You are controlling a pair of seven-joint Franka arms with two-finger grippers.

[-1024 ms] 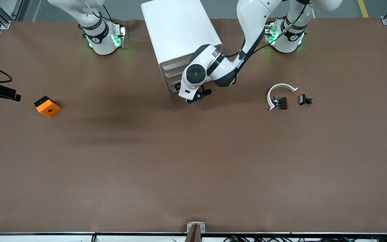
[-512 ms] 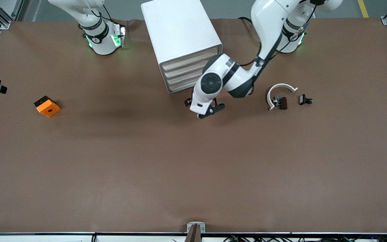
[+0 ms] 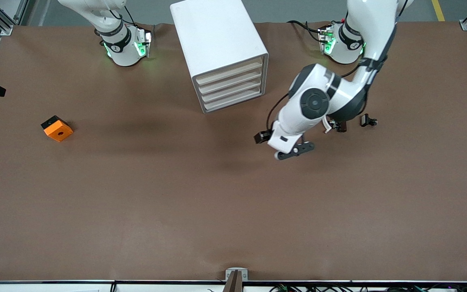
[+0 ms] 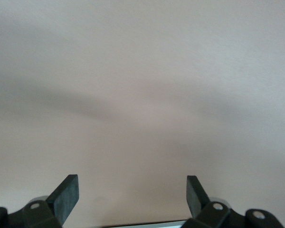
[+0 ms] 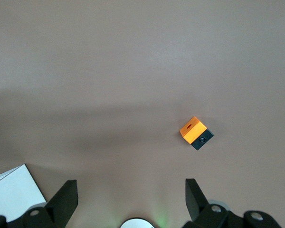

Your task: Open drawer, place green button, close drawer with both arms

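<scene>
The white cabinet (image 3: 217, 36) stands at the table's middle near the arms' bases, and all its cream-fronted drawers (image 3: 232, 86) are pushed in. My left gripper (image 3: 294, 151) hangs open over bare brown table, off the cabinet's front and toward the left arm's end. In the left wrist view the left gripper (image 4: 132, 190) has only table between its fingers. My right gripper (image 5: 131, 192) is open and empty, high over the right arm's end. It looks down on an orange block (image 5: 195, 132) and a cabinet corner (image 5: 12, 192). The button is hidden or out of view.
The orange block (image 3: 57, 128) lies toward the right arm's end. Two small black parts (image 3: 341, 126) (image 3: 368, 121) lie toward the left arm's end. A white curved arc (image 3: 326, 129) beside them is mostly covered by the left arm's wrist (image 3: 316, 103).
The left arm has swung away from the cabinet's front toward its own end of the table, and now covers most of the white arc. Both grippers stay open.
</scene>
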